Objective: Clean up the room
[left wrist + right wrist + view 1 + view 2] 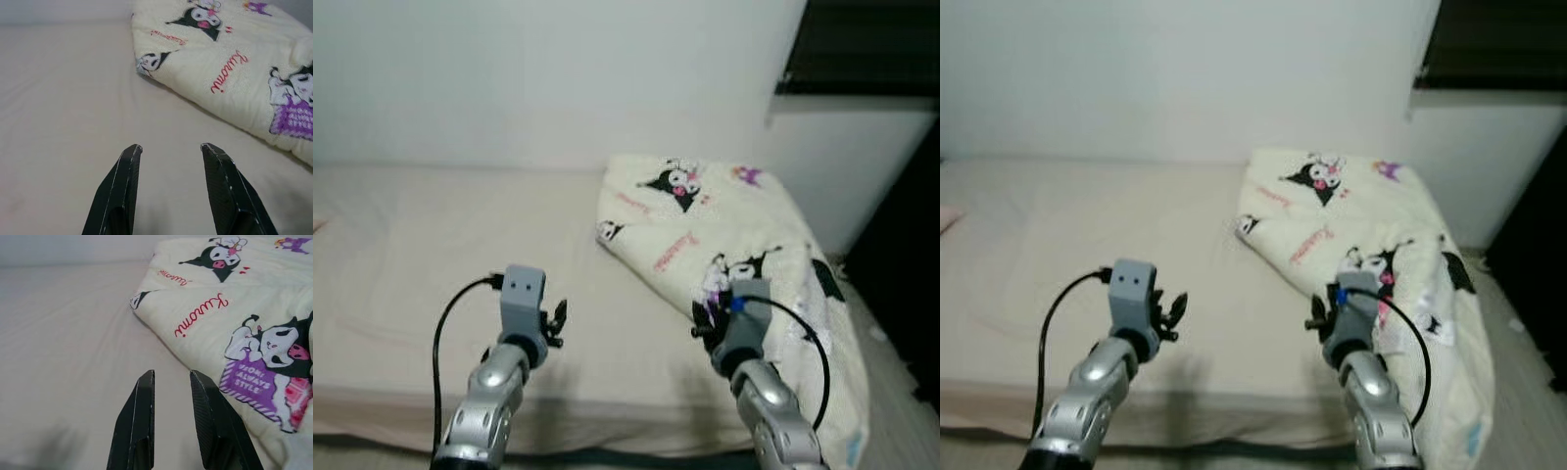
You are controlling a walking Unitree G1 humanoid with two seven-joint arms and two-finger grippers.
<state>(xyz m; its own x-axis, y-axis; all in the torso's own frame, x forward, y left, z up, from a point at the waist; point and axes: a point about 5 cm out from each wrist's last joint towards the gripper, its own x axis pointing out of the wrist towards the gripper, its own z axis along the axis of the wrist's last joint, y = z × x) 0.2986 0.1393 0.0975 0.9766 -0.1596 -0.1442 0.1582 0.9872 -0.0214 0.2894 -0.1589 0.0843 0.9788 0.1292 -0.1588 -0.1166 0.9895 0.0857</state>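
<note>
A cream blanket (724,225) printed with black-and-purple cartoon figures lies bunched on the right side of the bed (431,245), hanging over its front right corner. The bed's beige sheet is bare to the left of it. My left gripper (171,147) hovers open over the sheet, short of the blanket's near edge (215,93), with nothing between its fingers. My right gripper (173,373) is open with a narrower gap, above the sheet just beside the blanket's folded edge (195,328). Both arms (509,352) reach in from the front of the bed.
A white wall (558,78) runs behind the bed. A dark window recess (862,44) sits at the upper right and dark furniture (911,264) stands right of the bed. A strip of floor (901,392) shows at the right. Something pink (945,217) peeks in at the far left.
</note>
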